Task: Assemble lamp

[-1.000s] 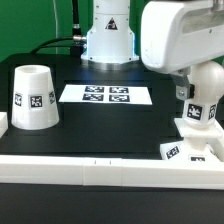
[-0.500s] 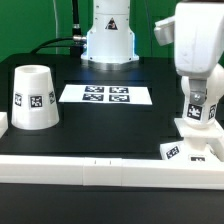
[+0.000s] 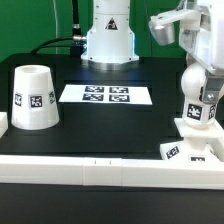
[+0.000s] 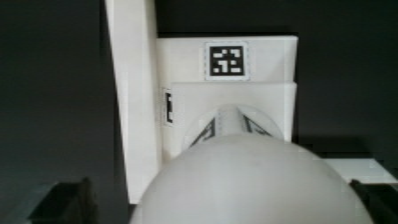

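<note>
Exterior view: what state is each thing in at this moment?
Shade: standing wide end down, apart from the other parts.
Bulb: upright on the base.
Base: lying flat, carrying the bulb.
Tool: over the bulb, apparently open, fingers either side of it.
Marker board: lying flat.

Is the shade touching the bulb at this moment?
Apart. The exterior view shows the shade at its left and the bulb at its right, black table between.
</note>
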`<action>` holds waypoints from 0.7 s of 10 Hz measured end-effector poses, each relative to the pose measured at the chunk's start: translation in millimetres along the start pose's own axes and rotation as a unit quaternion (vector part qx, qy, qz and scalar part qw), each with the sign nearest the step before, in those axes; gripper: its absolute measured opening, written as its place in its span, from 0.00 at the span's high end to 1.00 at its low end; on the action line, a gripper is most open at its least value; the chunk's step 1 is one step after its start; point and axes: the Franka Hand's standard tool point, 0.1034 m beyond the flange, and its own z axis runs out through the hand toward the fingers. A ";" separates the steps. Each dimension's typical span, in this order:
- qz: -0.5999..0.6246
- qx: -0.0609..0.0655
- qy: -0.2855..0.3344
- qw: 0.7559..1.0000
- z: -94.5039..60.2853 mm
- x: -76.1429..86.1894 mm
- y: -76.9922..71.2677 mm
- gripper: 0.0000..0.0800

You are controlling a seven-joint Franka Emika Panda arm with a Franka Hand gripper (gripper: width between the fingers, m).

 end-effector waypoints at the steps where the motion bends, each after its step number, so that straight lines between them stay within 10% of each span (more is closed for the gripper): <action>1: -0.040 -0.001 -0.006 0.999 -0.2 -1.2 0.4 0.13; 7: -0.070 0.002 -0.013 0.997 0.5 3.1 -1.2 0.28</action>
